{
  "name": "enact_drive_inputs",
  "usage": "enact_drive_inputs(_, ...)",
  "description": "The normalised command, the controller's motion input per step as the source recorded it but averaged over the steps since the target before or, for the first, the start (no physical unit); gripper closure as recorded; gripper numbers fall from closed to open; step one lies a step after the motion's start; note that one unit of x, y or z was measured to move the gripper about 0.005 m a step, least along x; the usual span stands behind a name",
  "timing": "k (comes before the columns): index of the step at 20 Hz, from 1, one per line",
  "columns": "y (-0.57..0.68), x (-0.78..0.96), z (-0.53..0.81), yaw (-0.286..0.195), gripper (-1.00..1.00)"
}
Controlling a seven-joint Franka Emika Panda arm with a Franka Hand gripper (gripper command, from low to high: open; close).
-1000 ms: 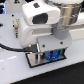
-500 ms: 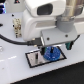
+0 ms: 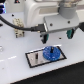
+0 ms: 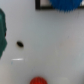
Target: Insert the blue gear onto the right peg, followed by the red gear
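Blue gear (image 3: 51, 53) seated on black plate (image 3: 36, 58), toward its exterior-view right end. Gripper (image 3: 53, 35) above it, released, empty. Red gear (image 4: 38, 80) apart on white table (image 3: 70, 70).

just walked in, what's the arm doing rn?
The blue gear sits on the black plate, toward the exterior view's right end, apparently on a peg. The gripper hangs above it with nothing between its fingers; they look apart, though the picture is blurry. The red gear lies loose on the white table, not yet picked up.
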Motion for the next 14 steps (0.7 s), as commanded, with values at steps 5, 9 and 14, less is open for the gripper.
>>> enact_drive_inputs(5, 0.12, -0.79, 0.0, 0.0, -1.0)
enact_drive_inputs(9, 0.11, -0.72, -0.04, 0.0, -1.0)
enact_drive_inputs(14, 0.17, -0.65, -0.07, 0.0, -1.0)
